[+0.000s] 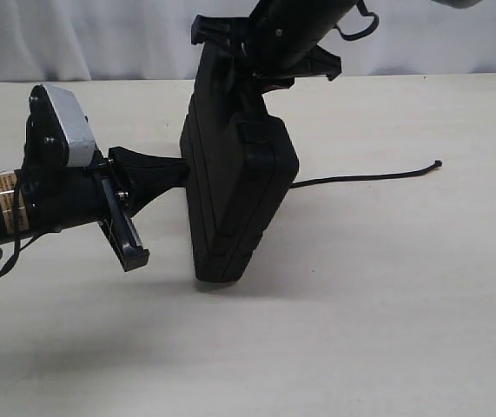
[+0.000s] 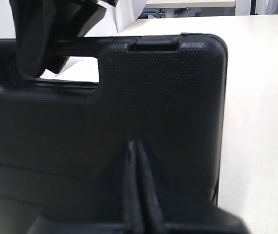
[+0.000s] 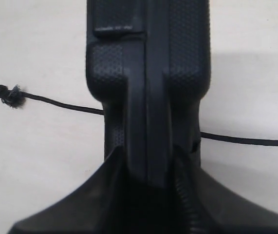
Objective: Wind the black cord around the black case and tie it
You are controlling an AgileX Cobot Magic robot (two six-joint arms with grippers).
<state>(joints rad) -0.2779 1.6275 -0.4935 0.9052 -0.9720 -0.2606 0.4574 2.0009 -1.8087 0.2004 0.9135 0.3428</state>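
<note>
Case (image 1: pixel 234 191) upright, long axis level | right gripper (image 1: pixel 258 56) clamps its top | left gripper (image 1: pixel 174 169) pinched closed, tips at its side | cord (image 1: pixel 360 178) flat beneath, tail running right, away from your left gripper.

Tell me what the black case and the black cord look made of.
The black case: likely moulded hard plastic, matte; fine pebbled grain and crisp moulded ribs and seam show. The black cord: looks like braided textile, dull; thin, lying limp on the table, with a fuzzy frayed tip past a small knot. Fibre type cannot be told.
</note>
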